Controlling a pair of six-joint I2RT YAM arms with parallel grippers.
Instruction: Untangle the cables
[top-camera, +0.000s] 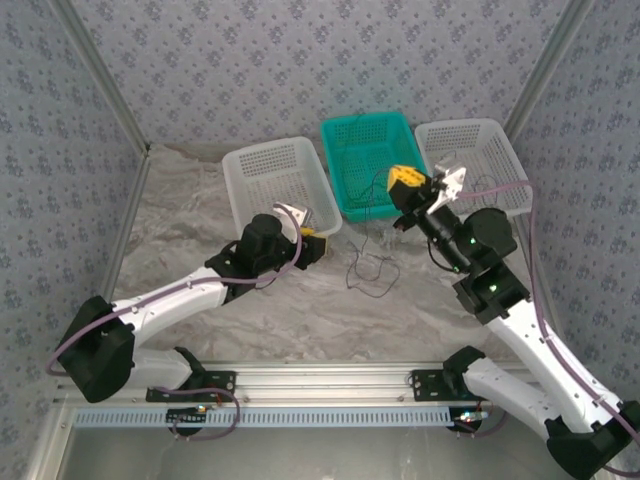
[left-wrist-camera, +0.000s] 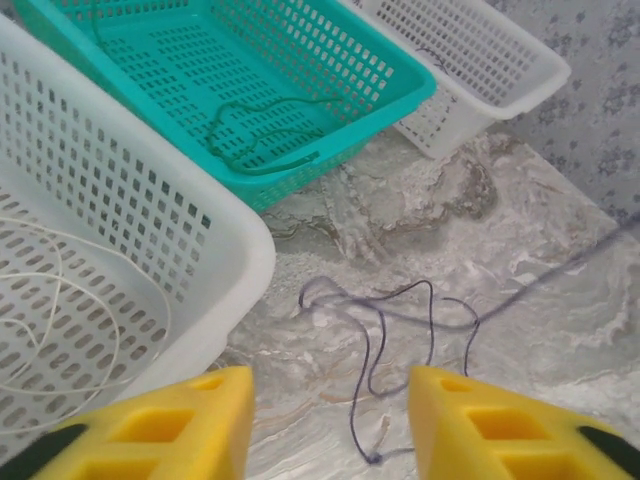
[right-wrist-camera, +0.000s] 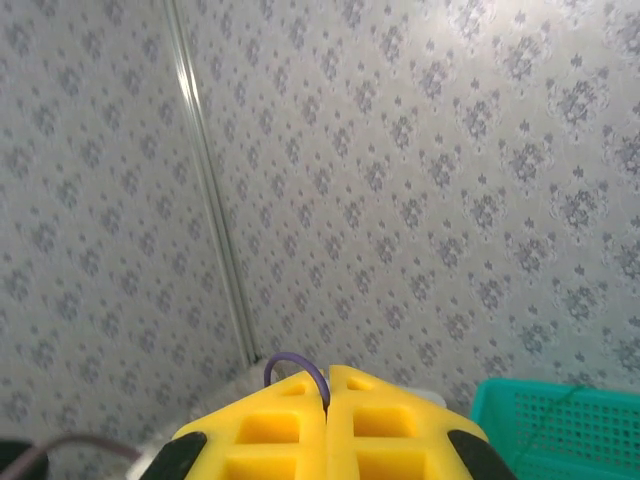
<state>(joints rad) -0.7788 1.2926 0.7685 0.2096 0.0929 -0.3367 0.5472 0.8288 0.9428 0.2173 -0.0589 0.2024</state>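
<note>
Nearest on the surface (left-wrist-camera: 560, 300), the left gripper (left-wrist-camera: 330, 420) is partly open above one dark cable (left-wrist-camera: 372, 345), a loop of it pinched by the closed right gripper (right-wrist-camera: 328, 385). Farther, among three baskets, one white cable (left-wrist-camera: 160, 295) is seen in a white basket (left-wrist-camera: 150, 230) and one green cable (left-wrist-camera: 275, 165) in the teal basket (left-wrist-camera: 330, 60).

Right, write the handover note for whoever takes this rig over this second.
Left gripper: open, empty, low over the table beside the near white basket.
Right gripper: shut on the purple wire, held high. The rest of the wire lies looped on the table.
Done: the white wire is in the near white basket and the green wire is in the teal basket.
Left: draw the purple wire's loops out, then probably put it in a basket.
</note>
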